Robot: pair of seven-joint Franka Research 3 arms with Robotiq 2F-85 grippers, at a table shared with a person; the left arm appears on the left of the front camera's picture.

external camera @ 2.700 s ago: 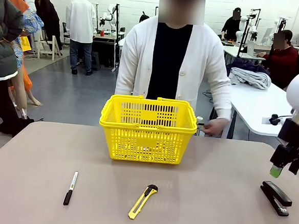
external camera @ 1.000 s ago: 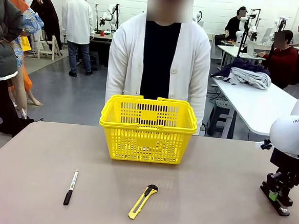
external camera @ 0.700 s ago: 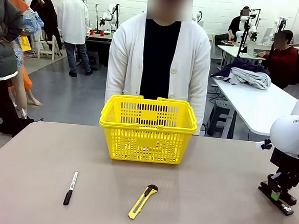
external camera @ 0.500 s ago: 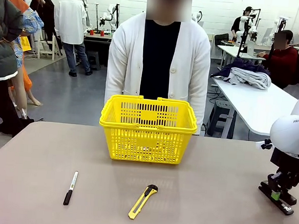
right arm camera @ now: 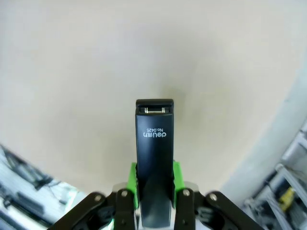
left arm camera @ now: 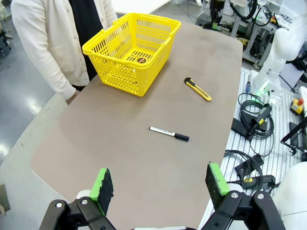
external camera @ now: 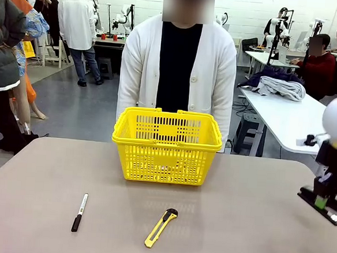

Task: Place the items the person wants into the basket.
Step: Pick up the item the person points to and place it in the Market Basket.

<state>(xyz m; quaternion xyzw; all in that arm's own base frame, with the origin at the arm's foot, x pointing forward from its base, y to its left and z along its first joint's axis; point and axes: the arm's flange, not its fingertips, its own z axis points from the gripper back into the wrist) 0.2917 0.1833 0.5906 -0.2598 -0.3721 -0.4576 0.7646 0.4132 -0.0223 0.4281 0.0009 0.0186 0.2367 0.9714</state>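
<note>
One basket (external camera: pixel 166 145) sits at frame centre; one marker (external camera: pixel 79 212) and one utility knife (external camera: pixel 161 227) lie lower down. The right gripper (external camera: pixel 323 201) clamps one stapler (external camera: pixel 321 205) at right; the left gripper (left arm camera: pixel 160 184) gapes empty.

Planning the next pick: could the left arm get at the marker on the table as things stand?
Probably yes. The left gripper hangs above the table with jaws open and nothing held, and the marker lies alone on bare tabletop, apart from the utility knife and basket.

Right pincer (external camera: pixel 323 202) — stapler (external camera: pixel 321 205) gripped, aloft
</note>
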